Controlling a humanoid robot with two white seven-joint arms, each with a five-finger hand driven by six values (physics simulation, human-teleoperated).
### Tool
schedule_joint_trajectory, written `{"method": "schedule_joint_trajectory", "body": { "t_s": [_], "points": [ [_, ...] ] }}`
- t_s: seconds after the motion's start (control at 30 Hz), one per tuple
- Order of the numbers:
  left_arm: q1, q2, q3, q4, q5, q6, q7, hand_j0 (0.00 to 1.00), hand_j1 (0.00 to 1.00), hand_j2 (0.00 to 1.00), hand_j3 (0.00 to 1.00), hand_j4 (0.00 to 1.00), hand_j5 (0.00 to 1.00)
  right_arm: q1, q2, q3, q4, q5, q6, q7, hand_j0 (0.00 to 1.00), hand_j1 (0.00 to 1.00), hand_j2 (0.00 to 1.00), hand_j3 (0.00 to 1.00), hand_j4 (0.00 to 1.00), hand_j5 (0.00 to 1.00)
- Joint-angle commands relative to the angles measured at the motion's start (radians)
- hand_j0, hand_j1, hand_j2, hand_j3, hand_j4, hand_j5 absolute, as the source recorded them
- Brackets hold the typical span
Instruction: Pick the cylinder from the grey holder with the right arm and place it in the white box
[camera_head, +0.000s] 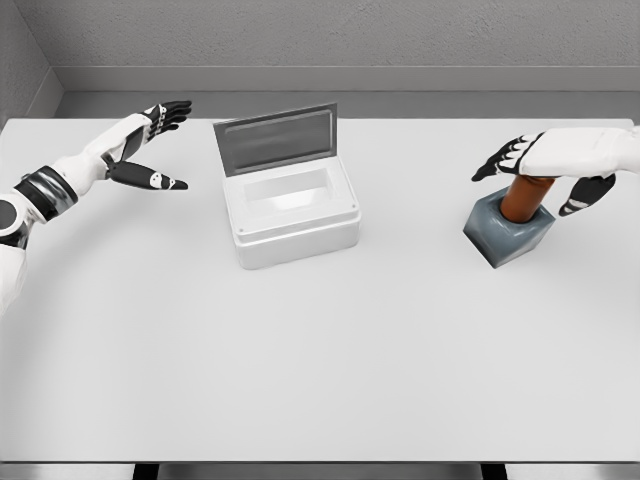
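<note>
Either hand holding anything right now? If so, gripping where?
Nothing held. Right hand sits over the top of the cylinder, fingers spread, not closed; the cylinder is in the grey holder. Left hand is open, empty.

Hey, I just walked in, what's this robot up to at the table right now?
The right hand is over the top of a brown cylinder that stands upright in a grey holder on the right side of the white table. Its fingers are spread, not closed on the cylinder, which is not yet lifted out. A white box sits left of centre with its lid up. The left hand is held open over the far left, holding nothing.
</note>
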Motion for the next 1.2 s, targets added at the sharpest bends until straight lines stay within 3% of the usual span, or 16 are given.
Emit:
{"method": "schedule_joint_trajectory", "body": {
  "t_s": [0.0, 0.23, 0.33, 0.63, 0.93, 1.17],
  "points": [
    [0.0, 0.001, 0.001, -0.003, 0.007, 0.002, 0.0, 1.0, 1.0, 1.0, 1.0, 1.0, 1.0, 0.0, 0.0, -0.003, 0.006, -0.004, 0.002, 0.016, 0.92, 0.92, 0.92, 0.92, 0.92, 0.92],
    [0.002, 0.001, 0.0, -0.001, 0.007, 0.003, 0.0, 1.0, 1.0, 1.0, 1.0, 1.0, 1.0, 0.002, 0.002, -0.011, 0.027, -0.004, 0.002, 0.019, 0.86, 0.86, 0.86, 0.86, 0.86, 0.86],
    [0.002, 0.002, -0.002, -0.001, 0.007, 0.003, 0.0, 1.0, 1.0, 1.0, 1.0, 1.0, 1.0, 0.005, 0.002, -0.017, 0.029, -0.002, 0.002, 0.019, 0.69, 0.69, 0.69, 0.69, 0.69, 0.69],
    [0.002, 0.002, -0.002, -0.001, 0.009, 0.002, 0.0, 1.0, 1.0, 1.0, 1.0, 1.0, 1.0, 0.008, 0.002, -0.026, 0.038, 0.006, 0.002, 0.019, 0.42, 0.42, 0.42, 0.42, 0.42, 0.42],
    [0.003, 0.002, 0.0, -0.003, 0.009, 0.002, 0.0, 1.0, 1.0, 1.0, 1.0, 1.0, 1.0, 0.008, -0.001, -0.027, 0.035, 0.018, 0.002, 0.019, 0.36, 0.36, 0.36, 0.36, 0.36, 0.36],
    [0.003, 0.002, 0.0, -0.003, 0.013, 0.0, 0.0, 1.0, 1.0, 1.0, 1.0, 1.0, 1.0, -0.006, -0.015, -0.115, 0.029, 0.016, 0.002, 0.019, 0.36, 0.36, 0.36, 0.36, 0.36, 0.36]
  ]
}}
